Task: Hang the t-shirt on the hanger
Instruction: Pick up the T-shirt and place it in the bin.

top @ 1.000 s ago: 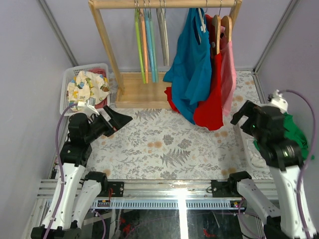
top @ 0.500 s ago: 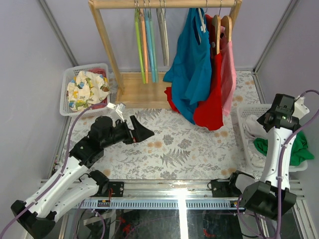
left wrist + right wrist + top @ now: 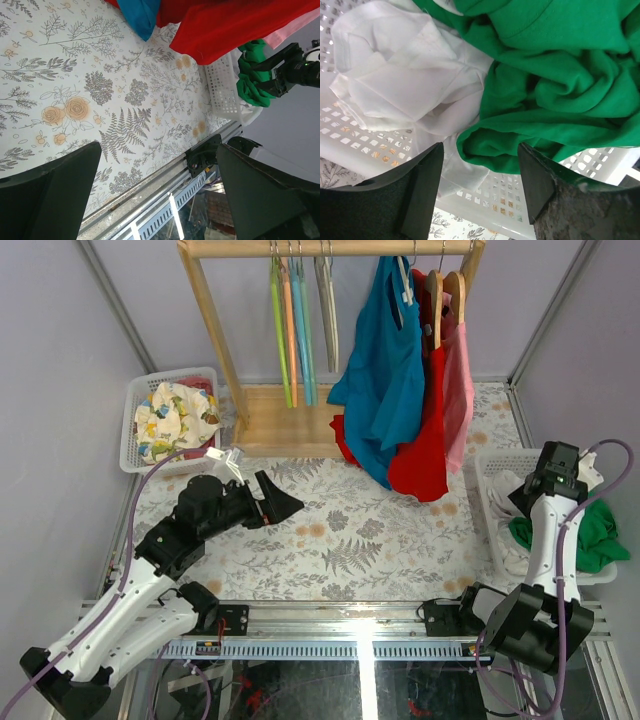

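Folds of the t-shirt (image 3: 545,75), bright green, lie bunched in the white basket (image 3: 497,530) at the counter's (image 3: 350,540) right edge, pressed against a white cloth (image 3: 405,80) in the same basket. The right claw (image 3: 480,150) hangs just over the seam where green meets white, its fingers spread wide and holding nothing; whether they touch the fabric cannot be told. The hanger (image 3: 326,315), pale beige, hangs from the rail of the wooden rack (image 3: 215,320) at the far side, beside the coloured hangers and left of the blue garment (image 3: 385,380) and red garment (image 3: 425,440). The left claw (image 3: 157,150) hovers above the floral counter, spread and empty.
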You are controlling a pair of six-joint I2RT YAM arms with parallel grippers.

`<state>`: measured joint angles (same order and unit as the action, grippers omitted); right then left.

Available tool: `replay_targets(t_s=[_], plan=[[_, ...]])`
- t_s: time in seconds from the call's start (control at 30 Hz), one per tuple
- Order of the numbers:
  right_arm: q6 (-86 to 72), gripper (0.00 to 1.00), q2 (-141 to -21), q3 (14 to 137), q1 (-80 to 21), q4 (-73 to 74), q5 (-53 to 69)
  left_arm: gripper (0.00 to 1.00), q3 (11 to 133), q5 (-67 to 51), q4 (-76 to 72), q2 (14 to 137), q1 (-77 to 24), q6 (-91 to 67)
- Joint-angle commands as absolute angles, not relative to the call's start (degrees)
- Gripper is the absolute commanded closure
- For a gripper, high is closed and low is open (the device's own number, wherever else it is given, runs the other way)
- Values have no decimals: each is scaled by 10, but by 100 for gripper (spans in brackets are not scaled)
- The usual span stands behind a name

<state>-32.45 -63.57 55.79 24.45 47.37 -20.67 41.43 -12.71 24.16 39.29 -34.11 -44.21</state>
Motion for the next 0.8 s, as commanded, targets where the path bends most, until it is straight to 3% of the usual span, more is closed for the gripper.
replay_targets(t_s=[0.0,0.2,0.43,0.6,0.7,0.77], plan=[[-343,35,-625,532,247,433,-182,0,431,-114,241,392,-344,-431],[-343,38,-642,500,247,400,-184,0,430,-104,253,387,-344,-427],[-340,59,-654,507,247,388,-162,1,440,-98,265,394,-345,-417],[-330,81,-626,518,247,386,-133,0,445,-93,273,395,-345,-413],[-328,83,-605,513,247,381,-120,0,442,-93,273,395,-345,-415],[-327,76,-595,502,247,376,-120,0,440,-93,273,393,-345,-416]])
